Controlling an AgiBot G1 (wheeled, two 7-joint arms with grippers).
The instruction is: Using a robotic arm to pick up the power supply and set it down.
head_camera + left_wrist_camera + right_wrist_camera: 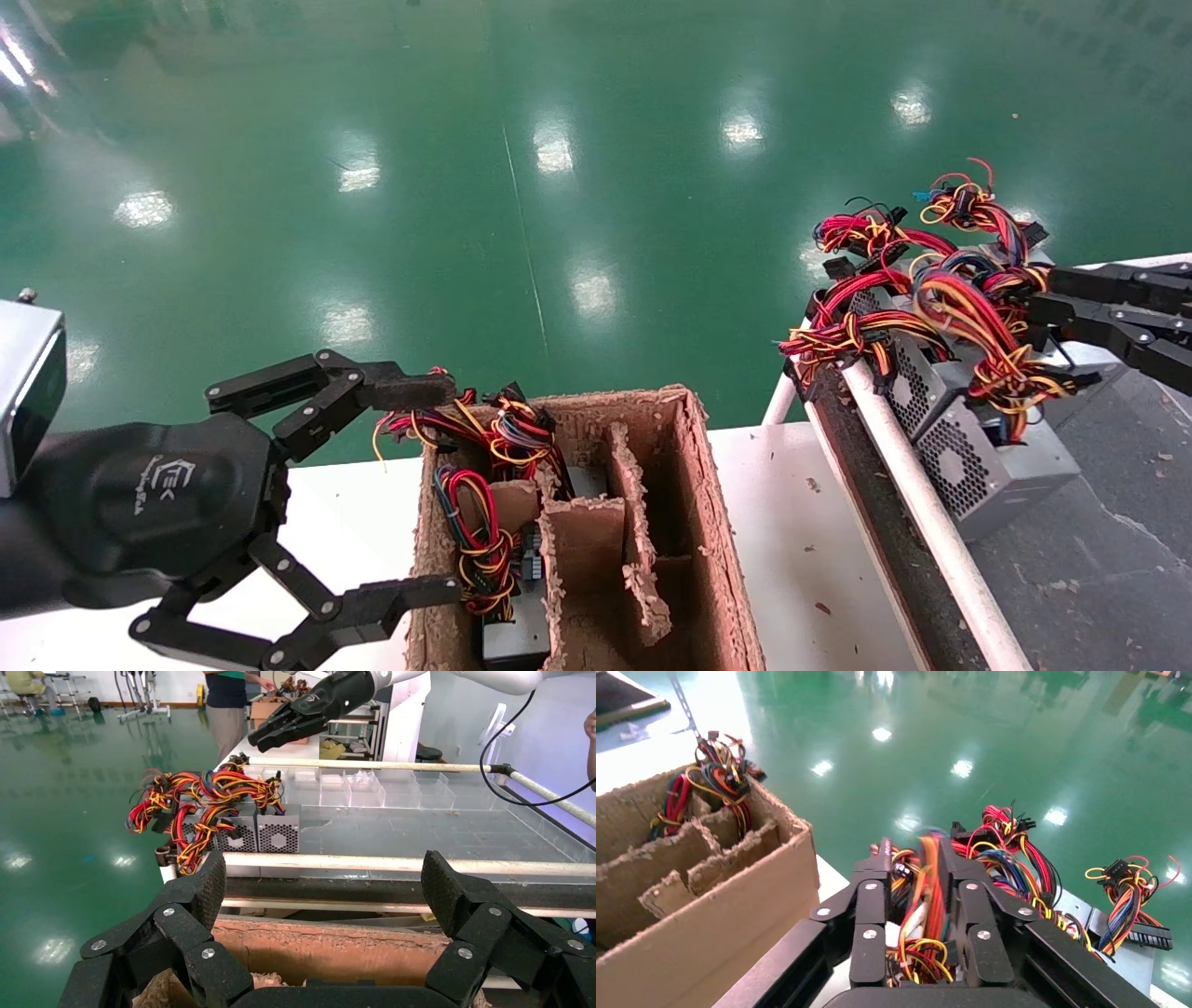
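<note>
Grey power supplies (987, 457) with tangled red, yellow and black wires (959, 317) lie in a row on the dark belt at the right; they also show in the left wrist view (277, 829). My right gripper (1048, 312) reaches in from the right edge, its black fingers closed around one unit's wire bundle (926, 903). In its own wrist view the right gripper (916, 860) has wires packed between both fingers. My left gripper (438, 489) hangs wide open over the left side of the cardboard box (708, 522), holding nothing.
The cardboard box has ragged dividers and holds more power supplies (512, 638) with wire bundles in its left cells. A white rail (922, 503) edges the belt (1099, 578). Beyond lies green floor. A person (228, 699) stands far off in the left wrist view.
</note>
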